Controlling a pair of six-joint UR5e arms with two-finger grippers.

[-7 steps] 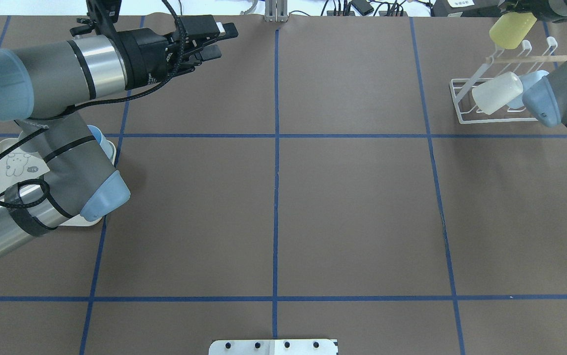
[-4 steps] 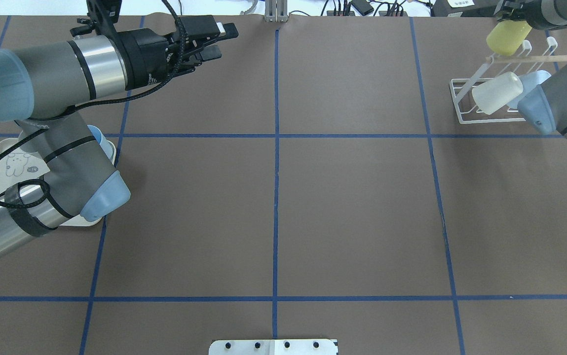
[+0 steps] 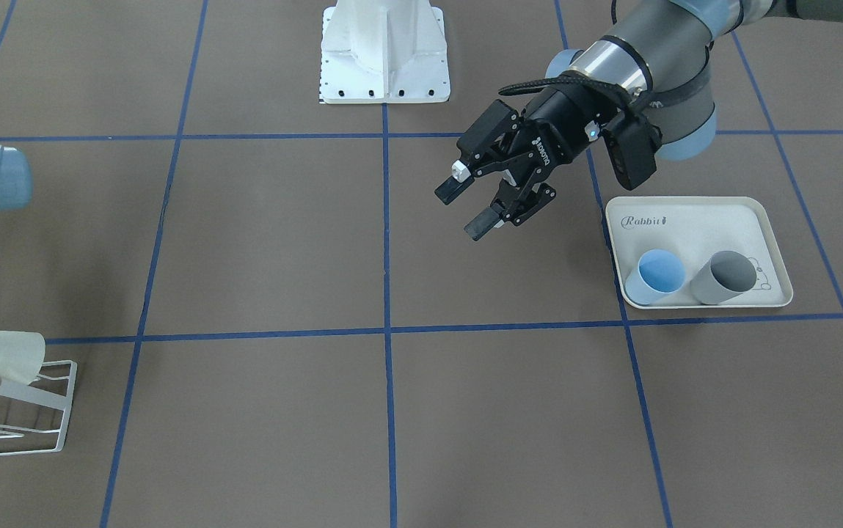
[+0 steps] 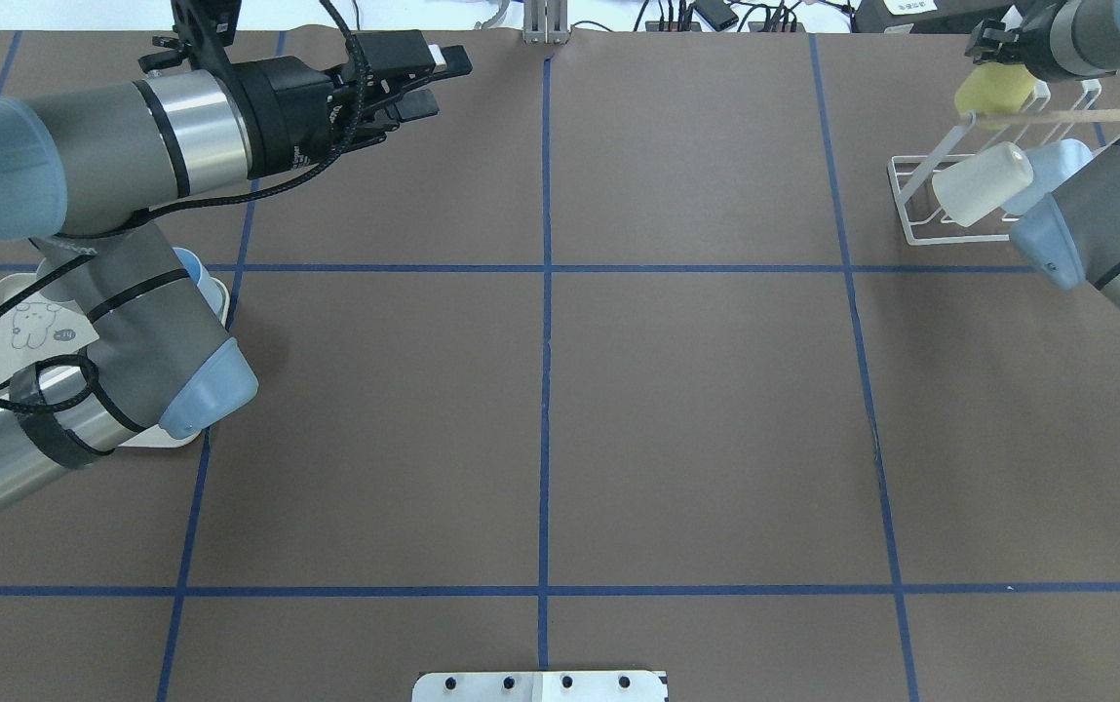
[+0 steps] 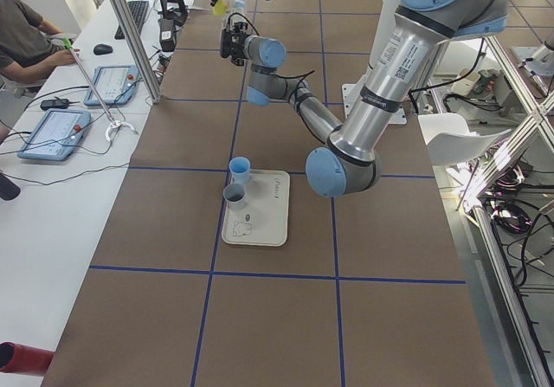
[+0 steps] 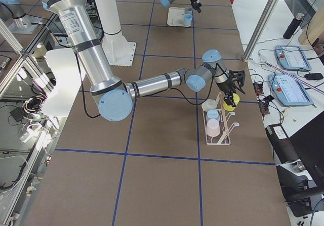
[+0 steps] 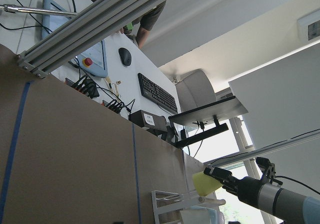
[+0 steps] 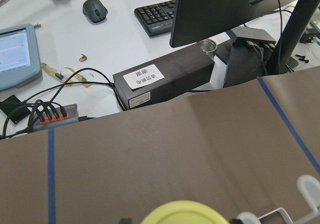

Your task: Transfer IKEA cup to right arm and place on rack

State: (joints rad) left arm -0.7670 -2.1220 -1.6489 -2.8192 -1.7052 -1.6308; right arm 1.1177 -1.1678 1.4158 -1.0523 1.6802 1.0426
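Observation:
The yellow IKEA cup (image 4: 993, 90) hangs over the far end of the white wire rack (image 4: 959, 239), close to its prongs and wooden dowel. My right gripper (image 4: 996, 44) is shut on it from behind. The right wrist view shows only the cup's rim (image 8: 182, 213) at the bottom edge, and the cup (image 6: 230, 102) also shows in the exterior right view. My left gripper (image 4: 444, 82) hovers open and empty above the table's far left part, fingers spread (image 3: 461, 211).
A white cup (image 4: 981, 183) and a pale blue cup (image 4: 1057, 166) sit on the rack's prongs. The cream rabbit tray (image 3: 692, 220) holds a blue cup (image 3: 656, 275) and a grey cup (image 3: 725, 277) under the left arm. Monitors, keyboards and cables lie beyond the table's far edge.
The right gripper has carried the yellow cup down and slightly inward onto the rack's far end, its elbow swinging inward. The left arm has not moved.

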